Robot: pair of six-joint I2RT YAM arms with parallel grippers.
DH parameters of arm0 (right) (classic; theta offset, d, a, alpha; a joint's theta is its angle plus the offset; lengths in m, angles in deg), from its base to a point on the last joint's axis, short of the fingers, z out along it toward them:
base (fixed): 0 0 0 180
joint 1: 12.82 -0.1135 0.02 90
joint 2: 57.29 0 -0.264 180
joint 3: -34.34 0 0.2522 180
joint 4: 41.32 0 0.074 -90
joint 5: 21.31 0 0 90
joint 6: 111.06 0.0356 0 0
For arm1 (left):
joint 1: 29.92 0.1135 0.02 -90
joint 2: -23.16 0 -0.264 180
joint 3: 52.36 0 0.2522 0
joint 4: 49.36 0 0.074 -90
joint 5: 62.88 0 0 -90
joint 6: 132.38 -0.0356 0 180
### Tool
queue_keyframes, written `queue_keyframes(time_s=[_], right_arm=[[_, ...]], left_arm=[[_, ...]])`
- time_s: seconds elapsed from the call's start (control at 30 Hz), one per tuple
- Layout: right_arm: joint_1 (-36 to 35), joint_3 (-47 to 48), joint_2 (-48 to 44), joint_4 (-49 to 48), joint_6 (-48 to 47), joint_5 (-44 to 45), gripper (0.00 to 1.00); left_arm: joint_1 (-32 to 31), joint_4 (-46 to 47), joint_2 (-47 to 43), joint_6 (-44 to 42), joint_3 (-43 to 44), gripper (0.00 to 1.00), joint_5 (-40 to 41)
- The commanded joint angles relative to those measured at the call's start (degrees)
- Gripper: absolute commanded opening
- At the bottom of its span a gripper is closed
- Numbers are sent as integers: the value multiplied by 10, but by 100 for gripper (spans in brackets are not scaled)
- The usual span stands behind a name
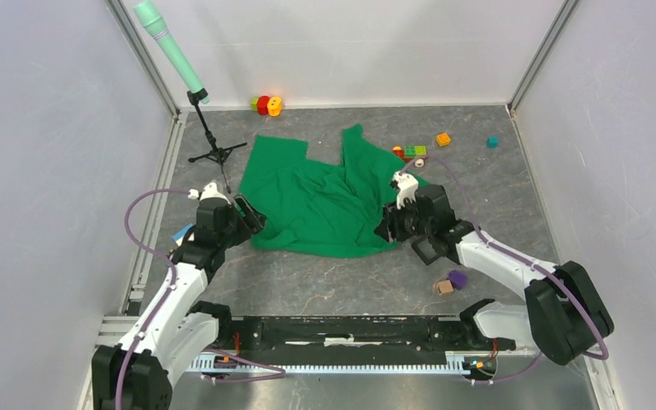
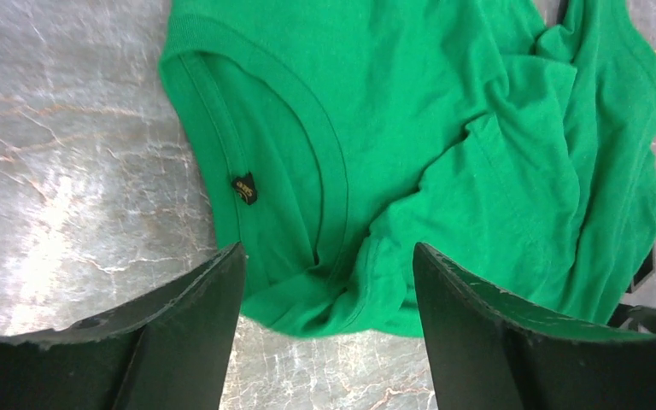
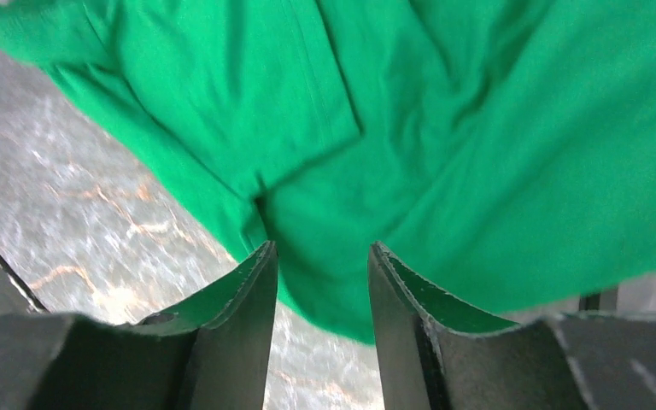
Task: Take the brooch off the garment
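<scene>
Garment (image 1: 325,201): lying crumpled and folded on grey table (image 1: 342,273), in the middle, between both grippers, with collar side turning toward left arm.
Brooch: not being made out for sure in any view; small dark tag (image 2: 243,188) with yellowish mark showing inside collar, not possible to tell if this is it.
Left gripper (image 2: 326,256): hovering at left edge of garment, fingers standing wide apart and holding nothing; collar rim lying just beyond fingertips, dark tag sitting a little farther inside the neck opening.
Right gripper (image 3: 322,249): pointing into right edge of garment, fingers standing apart with narrow gap; hem of cloth passing across this gap at the tips, not possible to tell if touching.
Left arm: rising from near left base, bending at elbow, wrist turning rightward toward the cloth.
Right arm: stretching low from near right base, leftward over table, wrist aiming at the cloth.
Surroundings: coloured bricks (image 1: 412,152) lying just beside far right edge of garment; purple and tan pieces (image 1: 450,282) lying near right forearm, apart from the cloth.
</scene>
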Motion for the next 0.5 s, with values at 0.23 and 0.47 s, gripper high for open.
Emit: queue_keyframes(time_s=[0.23,0.47], right_arm=[[-77,232,178,-8,-22,50,48],[-113,360,308,2,-20,96,47]], left_arm=[[3,44,119,-54,129,72,-55],[2,151,296,-30,168,63,-144]])
